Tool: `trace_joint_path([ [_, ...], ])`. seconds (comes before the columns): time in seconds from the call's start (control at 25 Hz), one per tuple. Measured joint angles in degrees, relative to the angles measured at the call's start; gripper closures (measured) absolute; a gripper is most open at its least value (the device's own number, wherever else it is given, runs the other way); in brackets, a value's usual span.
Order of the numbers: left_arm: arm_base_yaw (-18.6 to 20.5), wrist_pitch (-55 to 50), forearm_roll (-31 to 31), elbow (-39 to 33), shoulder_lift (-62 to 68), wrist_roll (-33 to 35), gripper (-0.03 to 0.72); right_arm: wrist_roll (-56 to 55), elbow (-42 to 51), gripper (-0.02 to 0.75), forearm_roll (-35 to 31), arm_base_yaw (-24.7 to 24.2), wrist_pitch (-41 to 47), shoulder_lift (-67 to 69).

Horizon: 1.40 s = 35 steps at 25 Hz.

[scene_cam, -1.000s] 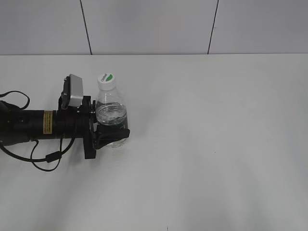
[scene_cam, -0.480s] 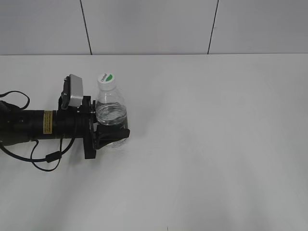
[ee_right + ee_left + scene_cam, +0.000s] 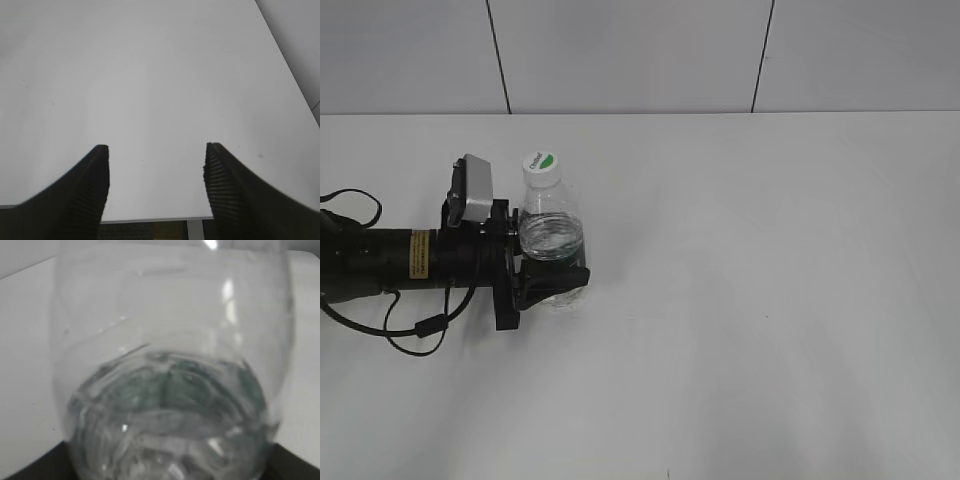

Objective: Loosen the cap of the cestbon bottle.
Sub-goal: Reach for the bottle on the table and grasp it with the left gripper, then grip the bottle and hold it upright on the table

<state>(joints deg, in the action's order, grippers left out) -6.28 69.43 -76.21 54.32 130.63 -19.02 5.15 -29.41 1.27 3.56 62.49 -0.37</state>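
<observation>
The cestbon bottle point(image 3: 551, 235), small and clear with water inside, stands upright on the white table at the left. Its white cap point(image 3: 541, 166) with a green patch sits on top, untouched. My left gripper point(image 3: 556, 276) reaches in from the left and is shut on the bottle's lower body, around the dark label band. In the left wrist view the bottle point(image 3: 170, 370) fills the frame right up against the camera. My right gripper point(image 3: 156, 150) does not show in the exterior view; its own view shows it open over bare table, nothing between its fingers point(image 3: 225, 185).
The left arm point(image 3: 400, 258) lies low over the table point(image 3: 770, 300) with black cables point(image 3: 415, 325) looping beside it. A grey panelled wall point(image 3: 640, 55) runs behind the table. The table's near edge point(image 3: 150, 219) shows under the right gripper.
</observation>
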Motion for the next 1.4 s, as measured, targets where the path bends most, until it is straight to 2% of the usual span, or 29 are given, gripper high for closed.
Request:
trace_joint_path([
  [0.72,-0.7,-1.3,1.7,0.0,-0.6,-0.5,0.286,0.0,0.0,0.276,0.0,0.0,0.0,0.0],
  [1.12,-6.5,-2.1,3.0,4.1,-0.6,-5.2,0.286,-1.5,-1.1,0.276,0.0,0.0,-1.7,2.0],
  [1.4,-11.5,-2.1,4.2,8.7,-0.6,-7.8,0.286,-1.7,-5.1,0.276,0.0,0.0,-5.4,20.5],
])
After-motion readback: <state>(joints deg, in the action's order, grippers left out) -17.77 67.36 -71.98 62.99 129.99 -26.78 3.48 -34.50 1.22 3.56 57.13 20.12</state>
